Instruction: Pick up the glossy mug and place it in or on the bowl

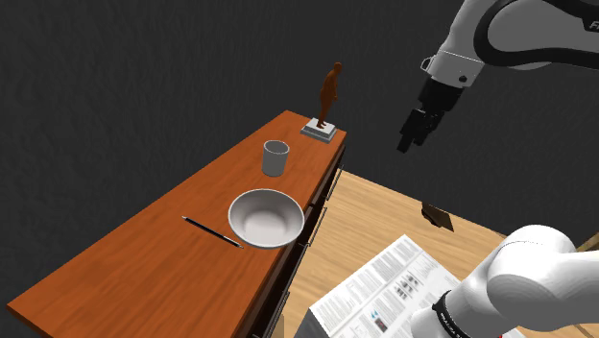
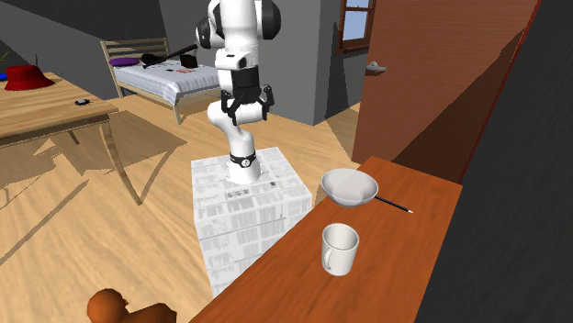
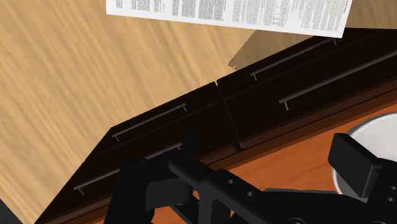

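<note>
While our gripper [image 1: 410,144] hung wide open and empty above the floor, we saw the grey mug [image 1: 275,158] upright on the table [image 1: 144,259] well beyond it, between a brown figurine [image 1: 329,96] and the bowl [image 1: 266,218], with a black pen [image 1: 211,231] beside the bowl.

Air above mug [image 1: 275,157] and bowl [image 1: 266,218] unobstructed, gap between them. Tall statuette [image 1: 329,96] at worktop [image 1: 144,259] end beyond mug; pen [image 1: 211,231] flat beside bowl.
</note>
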Controlling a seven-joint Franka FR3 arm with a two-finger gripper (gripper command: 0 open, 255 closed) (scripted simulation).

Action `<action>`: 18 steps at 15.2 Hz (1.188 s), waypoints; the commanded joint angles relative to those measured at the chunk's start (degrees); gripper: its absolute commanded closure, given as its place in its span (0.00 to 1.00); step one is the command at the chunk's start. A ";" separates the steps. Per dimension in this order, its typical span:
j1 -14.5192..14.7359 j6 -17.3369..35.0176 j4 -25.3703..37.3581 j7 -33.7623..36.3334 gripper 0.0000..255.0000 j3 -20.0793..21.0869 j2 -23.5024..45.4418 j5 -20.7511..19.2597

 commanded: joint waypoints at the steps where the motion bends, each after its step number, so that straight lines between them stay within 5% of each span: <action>1: 0.00 0.00 0.00 0.00 0.00 0.00 0.00 0.00; 18: 3.00 20.16 15.07 12.52 0.00 9.02 33.86 0.46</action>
